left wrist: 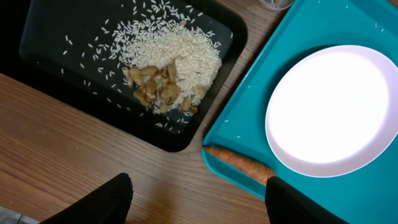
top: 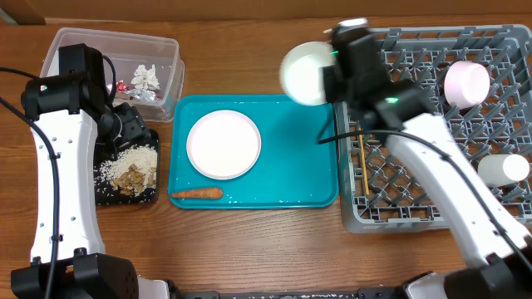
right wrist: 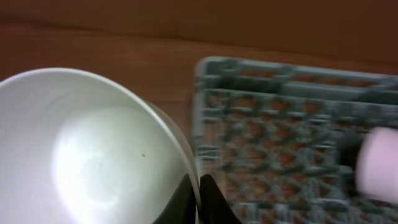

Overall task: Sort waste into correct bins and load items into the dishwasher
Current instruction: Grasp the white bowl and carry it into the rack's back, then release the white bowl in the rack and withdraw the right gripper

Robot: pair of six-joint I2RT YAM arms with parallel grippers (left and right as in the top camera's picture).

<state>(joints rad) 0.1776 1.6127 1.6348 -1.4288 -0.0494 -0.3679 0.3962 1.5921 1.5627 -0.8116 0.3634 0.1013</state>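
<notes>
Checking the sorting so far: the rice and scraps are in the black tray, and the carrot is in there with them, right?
Not quite. The rice and scraps are in the black tray, but the carrot is not with them. It lies on the teal tray, at its front edge, apart from the white plate. The overhead view shows it.

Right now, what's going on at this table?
The right gripper is shut on the rim of a white bowl, holding it beside the grey dish rack. The left gripper hangs open near the black tray of rice and scraps. A white plate and a carrot lie on the teal tray.
</notes>
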